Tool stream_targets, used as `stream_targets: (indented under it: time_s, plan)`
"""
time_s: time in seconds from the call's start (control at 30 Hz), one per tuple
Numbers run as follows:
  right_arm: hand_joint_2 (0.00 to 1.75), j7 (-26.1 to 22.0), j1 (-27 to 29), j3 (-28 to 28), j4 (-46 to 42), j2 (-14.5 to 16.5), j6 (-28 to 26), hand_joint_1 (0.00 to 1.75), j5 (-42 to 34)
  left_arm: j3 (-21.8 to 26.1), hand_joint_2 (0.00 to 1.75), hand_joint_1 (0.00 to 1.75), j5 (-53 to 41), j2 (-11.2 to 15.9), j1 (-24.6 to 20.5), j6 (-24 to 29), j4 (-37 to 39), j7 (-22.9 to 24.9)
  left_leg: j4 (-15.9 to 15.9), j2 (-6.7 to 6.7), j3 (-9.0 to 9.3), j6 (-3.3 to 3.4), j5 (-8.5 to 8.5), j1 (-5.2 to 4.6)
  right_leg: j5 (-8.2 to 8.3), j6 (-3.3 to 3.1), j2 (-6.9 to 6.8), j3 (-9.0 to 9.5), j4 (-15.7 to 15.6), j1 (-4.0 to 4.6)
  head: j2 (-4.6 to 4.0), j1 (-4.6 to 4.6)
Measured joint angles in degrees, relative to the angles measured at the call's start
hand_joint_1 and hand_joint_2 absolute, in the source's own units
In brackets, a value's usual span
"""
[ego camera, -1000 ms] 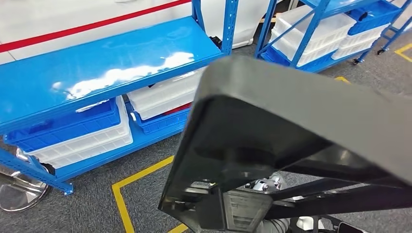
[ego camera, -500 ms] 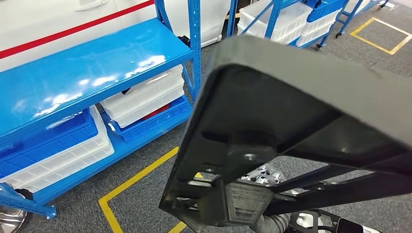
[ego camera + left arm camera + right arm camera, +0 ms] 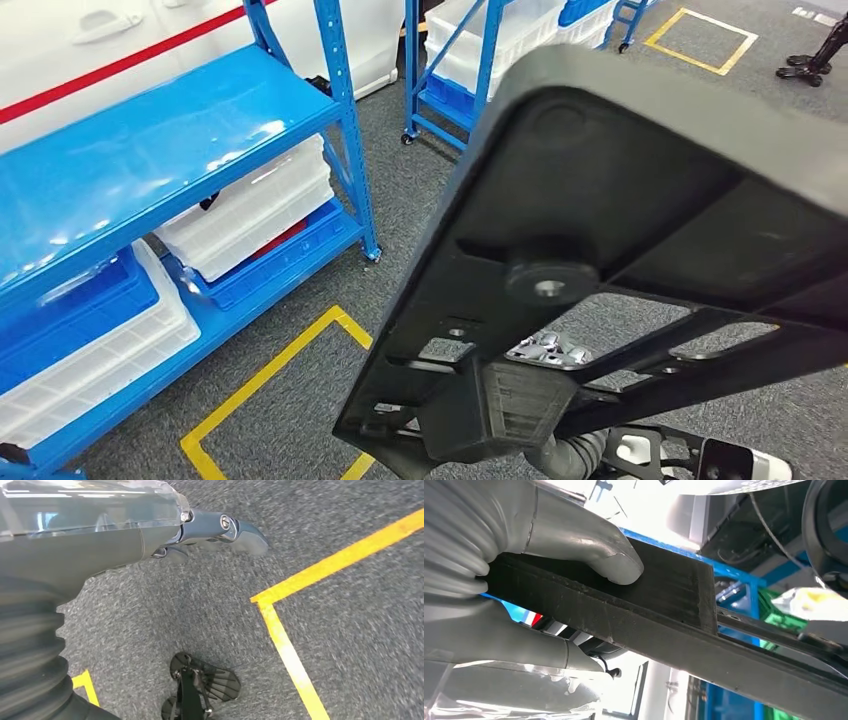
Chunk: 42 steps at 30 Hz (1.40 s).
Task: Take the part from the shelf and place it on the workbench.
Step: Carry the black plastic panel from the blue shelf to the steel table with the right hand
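Note:
The part (image 3: 640, 210) is a large black moulded plate with ribs and a round boss on its underside. It is raised close before my head and tilted, covering the right half of the head view. My right hand (image 3: 547, 350) grips it at its lower edge, bits of silver showing through an opening. In the right wrist view the right hand (image 3: 574, 550) clamps the part's (image 3: 664, 605) thick black edge between thumb and fingers. My left hand (image 3: 215, 527) hangs over the grey carpet, fingers stretched out, holding nothing.
The blue shelf (image 3: 150, 150) stands at left, white and blue bins (image 3: 240, 210) on its lower level. A second blue rack (image 3: 470, 50) with white bins stands behind. Yellow tape (image 3: 270, 370) marks the grey carpet, also crossing under the left hand (image 3: 295, 645).
The whole head view has swung right, so the blue shelf has slid toward the left edge. The black part stays held in my right hand, at about the same height.

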Motion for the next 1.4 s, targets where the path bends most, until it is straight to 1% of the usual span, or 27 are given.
stream_targets:
  time_s: [0.07,0.13,0.2,0.23,0.27,0.3,0.33,0.37,0.43,0.5,0.57,0.63,0.7,0.77,0.8,0.83,0.87,0.93,1.0,1.07,1.1,1.17,1.23,1.27,1.3,1.33,1.4]
  plan:
    - [1.75,0.0,0.04,-0.04,0.08,0.01,0.22,1.71,0.0,-0.02,1.75,0.0,0.02,0.06,-0.2,-0.02,0.0,-0.15,-0.03,0.5,0.13,-0.64,-0.14,0.02,0.38,-0.68,1.2,-0.17,-0.33,-0.05,0.0,-0.01]
    - [1.75,-0.01,-0.05,-0.06,0.16,0.04,0.3,1.71,0.05,-0.04,1.75,0.0,0.01,0.08,-0.27,-0.21,0.0,-0.41,1.89,-1.39,-0.58,-1.09,-1.78,0.17,0.82,-1.45,2.21,-0.15,-0.82,-0.34,0.0,-0.03]
    - [1.75,-0.01,-0.13,-0.07,0.26,0.13,0.29,1.71,0.27,-0.04,1.75,0.0,0.03,0.1,-0.1,-0.42,0.0,-0.56,8.3,-4.1,-3.41,-1.26,-5.51,0.28,1.1,-2.03,3.22,-0.29,-0.97,-0.37,0.0,-0.07]
    - [1.75,-0.01,-0.1,-0.07,0.34,0.17,0.29,1.71,0.43,-0.04,1.75,0.0,0.05,0.1,0.0,-0.48,0.0,-0.59,12.22,-4.69,-5.23,-1.29,-7.24,0.28,1.18,-2.2,3.85,-0.42,-0.94,-0.25,0.0,-0.09]
    - [1.75,0.0,-0.03,-0.07,0.42,0.19,0.28,1.71,0.62,-0.04,1.75,0.0,0.09,0.1,0.11,-0.51,0.0,-0.62,15.2,-4.93,-6.64,-1.3,-8.14,0.28,1.23,-2.29,4.55,-0.52,-0.89,-0.14,0.0,-0.08]
    - [1.75,0.0,0.03,-0.07,0.52,0.2,0.27,1.71,0.82,-0.04,1.75,0.0,0.15,0.1,0.2,-0.52,0.0,-0.67,16.19,-5.01,-7.15,-1.26,-7.85,0.28,1.28,-2.32,5.28,-0.58,-0.83,-0.05,0.0,-0.08]
    - [1.75,0.0,0.08,-0.07,0.61,0.21,0.25,1.71,1.01,-0.04,1.75,0.0,0.22,0.1,0.25,-0.5,0.0,-0.75,14.9,-5.13,-6.61,-1.18,-6.44,0.28,1.3,-2.33,6.05,-0.61,-0.72,0.0,0.0,-0.08]
    - [1.75,0.0,0.12,-0.07,0.67,0.23,0.21,1.71,1.16,-0.04,1.75,0.0,0.3,0.13,0.28,-0.45,0.0,-0.87,11.58,-5.65,-5.1,-1.03,-4.25,0.29,1.3,-2.3,6.8,-0.61,-0.56,0.02,0.0,-0.09]
    - [1.75,0.0,0.14,-0.07,0.78,0.27,0.07,1.71,1.33,-0.04,1.75,0.0,0.47,0.28,0.32,-0.29,0.03,-1.16,4.01,-8.21,-1.78,-0.65,-0.97,0.4,1.29,-2.07,8.13,-0.84,-0.08,0.04,0.0,-0.06]
    - [1.75,0.0,0.22,-0.07,0.96,0.29,-0.03,1.71,1.48,-0.04,1.75,0.0,0.58,0.46,0.33,-0.17,0.08,-1.37,0.73,-9.79,-0.47,-0.32,-0.32,0.36,1.49,-1.46,9.31,-1.35,0.19,-0.09,0.0,-0.03]
    - [1.75,0.0,0.48,-0.07,1.27,0.28,-0.06,1.71,1.73,-0.04,1.75,0.0,0.71,0.52,0.22,-0.08,0.1,-1.48,0.26,-8.7,-0.3,0.15,-0.03,0.34,1.84,-0.69,10.27,-1.75,0.14,-0.25,0.0,-0.04]
    - [1.75,0.0,0.72,-0.07,1.65,0.26,-0.05,1.71,2.0,-0.04,1.75,0.0,0.84,0.54,0.17,0.05,0.1,-1.53,-0.4,-7.27,-0.07,0.81,0.49,0.51,0.89,-0.15,8.21,-2.49,1.42,-0.07,0.0,0.07]
    - [1.75,0.0,0.82,-0.07,2.11,0.25,-0.04,1.71,2.36,-0.04,1.75,0.0,1.09,0.54,0.4,0.16,0.11,-1.45,-0.76,-5.82,-0.05,1.17,0.77,0.51,-2.36,0.29,4.88,-4.97,6.76,-0.12,0.0,0.25]
    - [1.75,0.0,0.9,-0.06,2.75,0.23,-0.15,1.71,2.95,-0.04,1.75,0.0,1.34,0.54,0.7,0.25,0.15,-1.23,-0.74,-4.25,-0.18,1.2,0.75,0.42,-5.34,0.72,3.83,-8.22,13.69,-0.62,0.0,0.3]
    - [1.75,0.0,0.93,-0.04,3.12,0.21,-0.35,1.71,3.31,-0.04,1.75,0.0,1.39,0.52,0.76,0.3,0.16,-1.08,-0.72,-3.46,-0.21,1.16,0.7,0.41,-5.5,0.89,3.67,-8.91,15.2,-0.87,0.0,0.3]
    - [1.75,0.0,0.95,-0.02,3.45,0.19,-0.66,1.71,3.67,-0.05,1.75,0.0,1.4,0.51,0.78,0.34,0.17,-0.94,-0.71,-2.73,-0.19,1.08,0.63,0.41,-4.62,1.03,3.46,-8.46,14.55,-1.06,0.0,0.3]
    - [1.75,0.0,0.92,0.01,3.77,0.16,-1.07,1.71,4.01,-0.05,1.75,0.0,1.4,0.49,0.76,0.42,0.17,-0.73,-0.7,-2.08,-0.11,0.94,0.53,0.42,-2.91,1.09,2.98,-6.82,11.62,-1.2,0.0,0.3]
    - [1.75,0.0,0.67,0.12,4.34,0.07,-2.02,1.71,4.53,-0.08,1.75,0.0,1.41,0.5,0.71,0.62,0.18,-0.15,-0.64,-0.98,0.2,0.45,0.2,0.27,-0.2,0.9,0.53,-2.58,3.77,-1.06,0.0,0.3]
    - [1.75,0.0,0.21,0.37,4.96,-0.09,-3.05,1.71,4.79,-0.16,1.75,0.0,1.42,0.56,0.66,1.02,0.19,0.46,-0.6,0.0,0.47,-0.21,-0.1,0.04,0.39,0.28,-0.87,-0.75,0.01,-0.55,0.0,0.27]
    - [1.75,0.0,-0.1,0.72,5.53,-0.39,-4.08,1.71,4.97,-0.39,1.75,0.0,1.43,0.58,0.53,1.42,0.19,0.73,-0.69,1.06,0.76,-0.9,-0.3,0.05,0.47,-0.46,0.35,-0.86,-0.14,-0.25,0.0,0.25]
    - [1.75,-0.01,-0.12,0.89,5.78,-0.58,-4.47,1.71,5.02,-0.51,1.75,0.0,1.44,0.6,0.46,1.47,0.19,0.75,-0.45,0.84,0.83,-1.25,-0.64,0.19,0.57,-0.81,1.0,-0.82,-0.31,-0.29,0.0,0.26]
    - [1.75,-0.01,-0.2,1.28,6.17,-0.86,-4.86,1.71,5.04,-0.64,1.75,0.0,1.49,0.65,0.44,1.2,0.19,0.67,2.63,-1.48,-0.35,-1.6,-2.83,0.48,0.79,-1.6,2.22,-0.67,-0.64,-0.47,0.0,0.22]
    - [1.75,0.0,-0.35,1.84,6.68,-1.02,-4.83,1.71,5.02,-0.73,1.75,0.0,1.54,0.7,0.62,0.69,0.19,0.37,10.06,-4.22,-3.93,-1.57,-6.48,0.53,0.83,-2.13,3.45,-0.68,-0.66,-0.36,0.0,0.18]
    - [1.75,0.01,-0.39,2.13,7.03,-1.08,-4.69,1.71,5.05,-0.8,1.75,0.0,1.52,0.7,0.71,0.45,0.2,0.15,13.75,-4.72,-5.88,-1.52,-7.68,0.5,0.84,-2.25,4.21,-0.68,-0.64,-0.21,0.0,0.18]
    - [1.75,0.03,-0.44,2.39,7.41,-1.14,-4.54,1.71,5.12,-0.88,1.75,0.0,1.49,0.69,0.78,0.21,0.2,-0.1,15.99,-4.94,-7.24,-1.42,-7.87,0.45,0.84,-2.31,5.03,-0.66,-0.61,-0.03,0.0,0.17]
    - [1.75,0.09,-0.57,2.66,7.79,-1.19,-4.37,1.71,5.21,-0.96,1.75,0.0,1.44,0.68,0.8,-0.01,0.2,-0.31,16.0,-5.05,-7.61,-1.25,-6.84,0.41,0.84,-2.35,5.87,-0.61,-0.56,0.13,0.0,0.18]
    - [1.75,0.31,-1.01,3.27,8.4,-1.22,-4.16,1.71,5.44,-1.12,1.75,0.0,1.34,0.67,0.69,-0.48,0.2,-0.62,10.18,-5.81,-5.59,-0.73,-2.45,0.33,0.83,-2.34,7.46,-0.49,-0.4,0.3,0.0,0.18]
